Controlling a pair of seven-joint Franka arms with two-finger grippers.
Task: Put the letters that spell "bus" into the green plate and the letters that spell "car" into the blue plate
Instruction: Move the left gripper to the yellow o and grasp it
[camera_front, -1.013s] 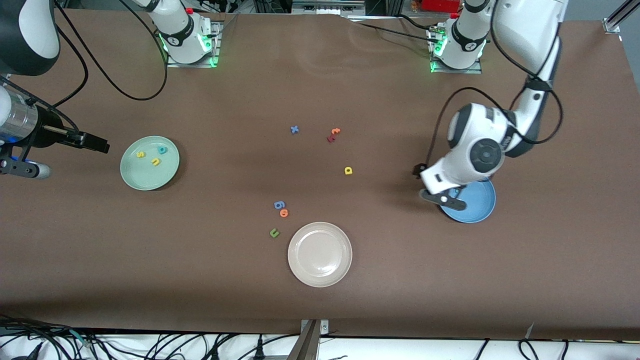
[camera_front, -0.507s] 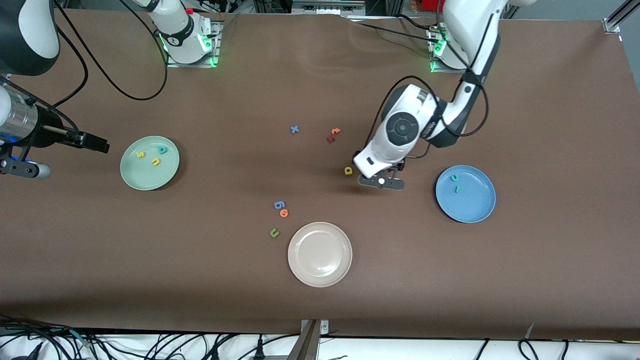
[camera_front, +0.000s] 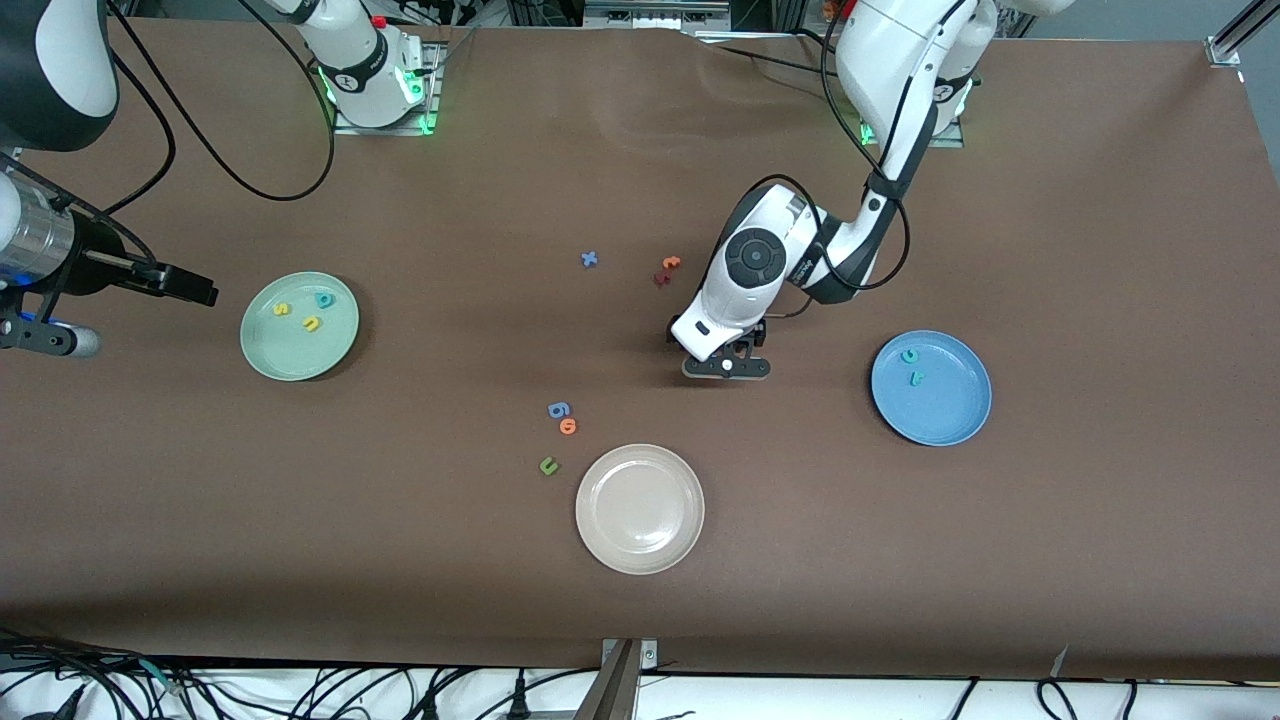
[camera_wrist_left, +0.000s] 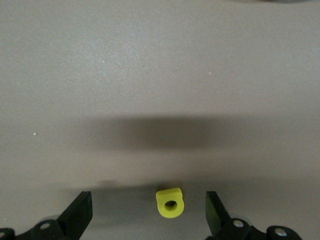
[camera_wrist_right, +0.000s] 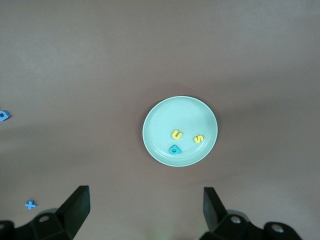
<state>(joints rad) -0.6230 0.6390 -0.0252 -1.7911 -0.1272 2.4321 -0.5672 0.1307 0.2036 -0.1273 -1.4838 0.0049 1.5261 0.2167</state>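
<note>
Read as a clock face in the front view, the brown table (camera_front: 1100, 560) carries the green plate (camera_front: 285, 358) at nine o'clock, the blue plate (camera_front: 950, 420) at three and a cream plate (camera_front: 640, 510) at six.

The left gripper (camera_wrist_left: 148, 216) hangs low over the table's middle, its fingers spread wide. The yellow "a" (camera_wrist_left: 169, 202) lies flat between them, touching neither.

The right arm waits. The right gripper (camera_wrist_right: 145, 202) is held high over the table's nine o'clock edge, fingers apart and holding nothing.

In the green plate:
- teal "b" (camera_front: 324, 299) at one o'clock
- yellow "s" (camera_front: 282, 309) at eleven
- yellow "u" (camera_front: 312, 324) near the centre

In the blue plate:
- teal "c" (camera_front: 909, 355) at eleven
- teal "r" (camera_front: 915, 378) just nearer the camera

Loose on the table:
- blue "x" (camera_front: 589, 259) and a red-orange pair (camera_front: 667, 270) toward twelve
- blue piece (camera_front: 558, 409), orange "o" (camera_front: 568, 426) and green "u" (camera_front: 548, 465) toward seven
</note>
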